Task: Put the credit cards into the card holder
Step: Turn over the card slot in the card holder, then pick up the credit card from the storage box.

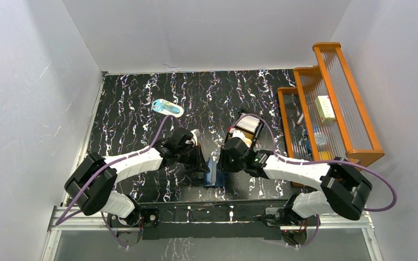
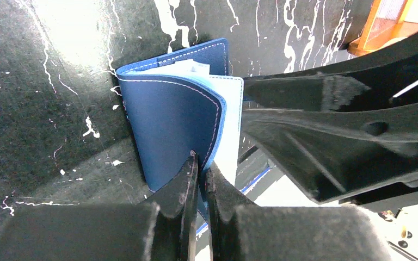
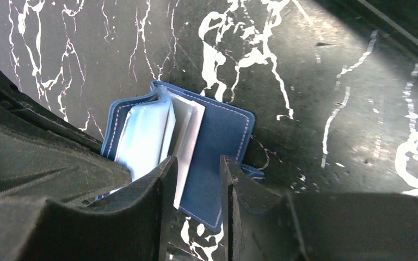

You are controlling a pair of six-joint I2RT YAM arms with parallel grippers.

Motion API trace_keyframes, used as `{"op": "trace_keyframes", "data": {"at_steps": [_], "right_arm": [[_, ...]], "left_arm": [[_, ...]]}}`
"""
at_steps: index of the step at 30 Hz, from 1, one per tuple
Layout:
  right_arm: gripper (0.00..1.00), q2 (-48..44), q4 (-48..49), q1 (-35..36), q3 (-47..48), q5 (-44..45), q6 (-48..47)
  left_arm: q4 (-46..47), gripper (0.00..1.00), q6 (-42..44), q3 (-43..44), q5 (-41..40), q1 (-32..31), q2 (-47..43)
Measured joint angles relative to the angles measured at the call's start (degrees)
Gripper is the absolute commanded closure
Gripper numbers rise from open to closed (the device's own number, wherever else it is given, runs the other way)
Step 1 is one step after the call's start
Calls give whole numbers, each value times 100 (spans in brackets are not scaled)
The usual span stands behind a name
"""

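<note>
Toward the back of the dark marbled table (image 1: 130,98), a little left of centre, an oval pale-blue-and-white item (image 1: 167,108) is lying flat, well apart from everything else. Nearer, the left arm is reaching in toward the middle, and the left gripper (image 1: 200,162) is bearing down on the holder (image 1: 214,175), which is sitting near the front edge of the table between the two arms. In the left wrist view, the left gripper (image 2: 200,163) is pressing its fingers (image 2: 185,185) almost together, pinching the near edge of the holder's (image 2: 171,128) navy cover, which is curving up and away from the pale-blue inside. In the right wrist view, the holder (image 3: 220,138) is standing partly open on the table, and a white card (image 3: 188,133) is sitting in it, between the pale-blue pocket and the navy cover, with part of it sticking out. The right gripper (image 3: 197,171) is hovering over that side with its fingers (image 3: 166,185) spread, one just beside the card's edge and the other over the navy cover; neither is pinching anything. To the right and farther back, just beyond the right gripper (image 1: 227,159), a black tray (image 1: 257,136) is holding what look like more cards (image 1: 249,125). At the far right, an orange rack (image 1: 332,98) is standing along the table's edge.
</note>
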Motion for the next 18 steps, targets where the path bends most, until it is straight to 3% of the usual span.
{"op": "trace_keyframes", "data": {"at_steps": [9,18], "right_arm": [[46,-837,-813,-369,203,319,-706],[40,-260,-1248,-1084,1495,619,-2441]], "left_arm": [[-343,100,-35,11,-203,-7,-350],[-275,100,-85,-319,-197,94,-654]]}}
